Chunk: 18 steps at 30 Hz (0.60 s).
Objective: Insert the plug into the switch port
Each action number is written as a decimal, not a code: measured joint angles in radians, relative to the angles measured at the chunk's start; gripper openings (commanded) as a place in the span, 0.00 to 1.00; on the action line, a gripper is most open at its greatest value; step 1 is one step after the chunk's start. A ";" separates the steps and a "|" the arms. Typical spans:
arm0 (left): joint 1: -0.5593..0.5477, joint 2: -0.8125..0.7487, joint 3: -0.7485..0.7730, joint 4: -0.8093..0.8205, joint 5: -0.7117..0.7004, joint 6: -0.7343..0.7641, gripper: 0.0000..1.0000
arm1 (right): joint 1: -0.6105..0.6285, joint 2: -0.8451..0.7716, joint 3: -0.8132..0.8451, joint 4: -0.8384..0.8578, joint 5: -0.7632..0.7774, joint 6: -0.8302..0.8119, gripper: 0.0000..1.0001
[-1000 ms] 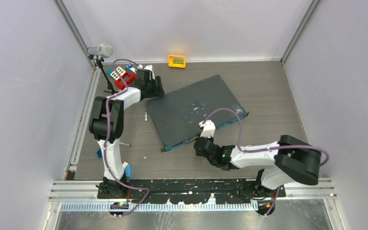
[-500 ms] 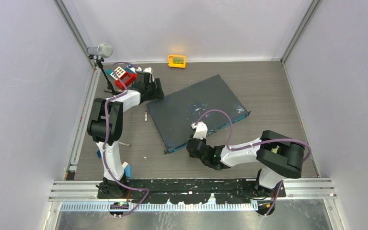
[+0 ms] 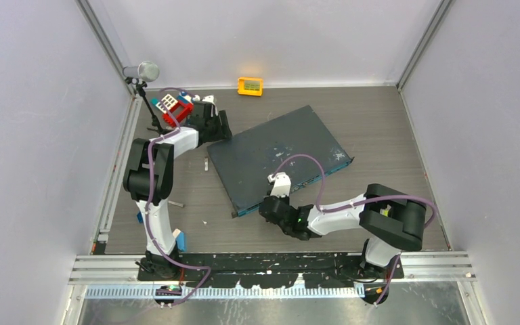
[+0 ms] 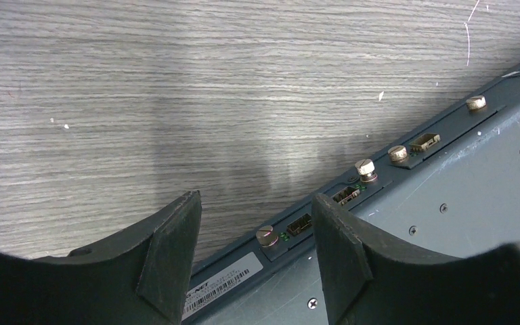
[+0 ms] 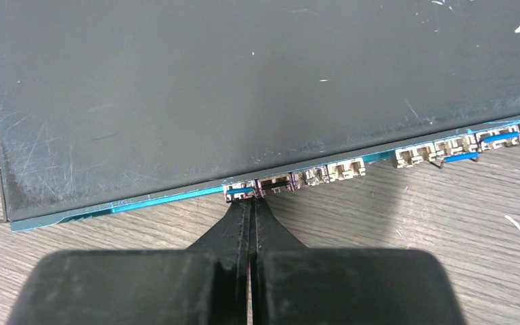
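The switch (image 3: 277, 152) is a flat dark-grey box lying at an angle on the table, with a thin teal front face (image 5: 142, 200) carrying a row of ports (image 5: 311, 174). My right gripper (image 5: 252, 200) is shut, its tips touching the front face between the two leftmost ports. The leftmost switch port (image 5: 240, 191) holds a short blue piece; I cannot tell whether that is the plug. My left gripper (image 4: 254, 230) is open at the far left corner, astride the switch's rear edge (image 4: 298, 227) with its screws and sockets.
A small orange-yellow box (image 3: 250, 86) lies by the back wall. Red and white toy blocks (image 3: 175, 107) and a stand with a grey cylinder (image 3: 142, 71) are at the back left. Small blue pieces (image 3: 179, 240) lie near the left arm's base.
My right gripper has slid left along the switch's front face, staying shut. The switch has shifted slightly. The left gripper has not moved.
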 measured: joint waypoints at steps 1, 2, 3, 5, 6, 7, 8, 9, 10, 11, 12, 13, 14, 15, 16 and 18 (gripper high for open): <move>0.000 0.000 0.000 0.001 -0.002 0.000 0.63 | 0.000 0.004 0.010 -0.012 0.000 -0.003 0.00; 0.000 0.000 0.000 0.003 -0.003 0.000 0.63 | 0.000 0.008 0.019 -0.023 0.001 -0.006 0.00; 0.000 0.000 0.000 0.004 -0.006 0.000 0.63 | -0.001 0.013 0.027 -0.030 0.001 -0.010 0.00; 0.000 0.000 0.000 0.006 -0.010 0.000 0.63 | -0.003 0.015 0.035 -0.037 -0.004 -0.014 0.01; 0.000 0.000 0.000 0.006 -0.010 0.000 0.63 | -0.004 0.014 0.035 -0.039 -0.007 -0.014 0.01; 0.000 0.000 0.000 0.006 -0.010 0.000 0.63 | -0.005 0.013 0.035 -0.040 -0.010 -0.014 0.00; 0.000 0.000 0.000 0.005 -0.011 0.000 0.63 | -0.006 0.012 0.034 -0.042 -0.014 -0.014 0.00; 0.000 0.000 0.001 0.005 -0.011 0.000 0.63 | -0.007 0.009 0.033 -0.043 -0.017 -0.013 0.01; 0.000 0.000 0.001 0.005 -0.011 0.000 0.63 | -0.007 0.005 0.027 -0.040 -0.019 -0.008 0.00; 0.000 0.000 0.001 0.005 -0.010 0.000 0.63 | -0.008 0.000 0.020 -0.034 -0.021 -0.003 0.01; 0.000 0.000 0.001 0.004 -0.010 0.000 0.63 | -0.008 -0.009 0.006 -0.026 -0.020 0.006 0.00; 0.000 0.000 0.001 0.003 -0.009 0.000 0.63 | -0.010 -0.029 -0.016 -0.023 -0.014 0.015 0.00; 0.000 0.000 0.001 0.001 -0.008 0.000 0.63 | -0.011 -0.050 -0.037 -0.026 -0.010 0.024 0.00; 0.000 0.000 0.001 -0.001 -0.005 0.000 0.63 | -0.013 -0.069 -0.056 -0.031 -0.008 0.034 0.00; 0.000 0.000 0.002 -0.002 -0.005 0.000 0.63 | -0.013 -0.089 -0.075 -0.034 -0.005 0.042 0.01; 0.000 0.000 0.002 -0.005 -0.001 0.000 0.63 | -0.014 -0.126 -0.111 -0.038 0.003 0.061 0.01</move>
